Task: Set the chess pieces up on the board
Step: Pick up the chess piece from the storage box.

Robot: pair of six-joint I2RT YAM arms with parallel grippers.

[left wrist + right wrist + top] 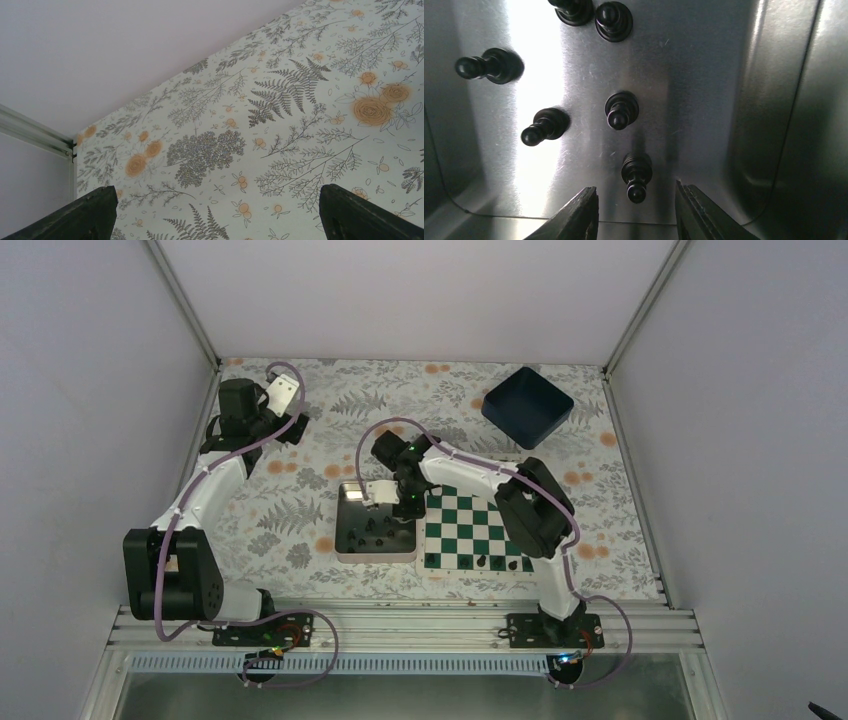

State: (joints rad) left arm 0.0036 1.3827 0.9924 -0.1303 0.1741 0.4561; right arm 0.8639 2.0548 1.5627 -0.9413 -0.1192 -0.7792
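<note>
Right gripper [635, 192]: jaws apart, pointed down into the silver tin [724, 75]. One black piece [636, 176] stands in the gap between my fingers [584, 212]. There's daylight on both sides and no pad touches it, so nothing is gripped.

Next piece [621, 110] is just beyond it, on the same line, close enough to matter. Four more chess pieces [546, 125] sit further out, left and far. All look upright, though the steep angle makes the left ones hard to judge. The tin's curved wall rises near my right finger.

Right arm pose: base is at the near edge and the elbow is up over the right edge of the board [460, 520]. The forearm runs left across the board's far-left corner, with the wrist bent down over the tin.

The board lies just right of the tin; I can't tell if their edges touch. A few black pieces [483, 562] stand on its near row. My arm hides part of its right side.

Left gripper [217, 192]: jaws fully apart with nothing between them. That arm is stretched toward the far-left corner, well apart from the tin and board. Its camera sees only the floral tablecloth [280, 130] and the white wall [125, 45].

The dark blue bin [527, 406] is at the far right, close to the board's far edge.
</note>
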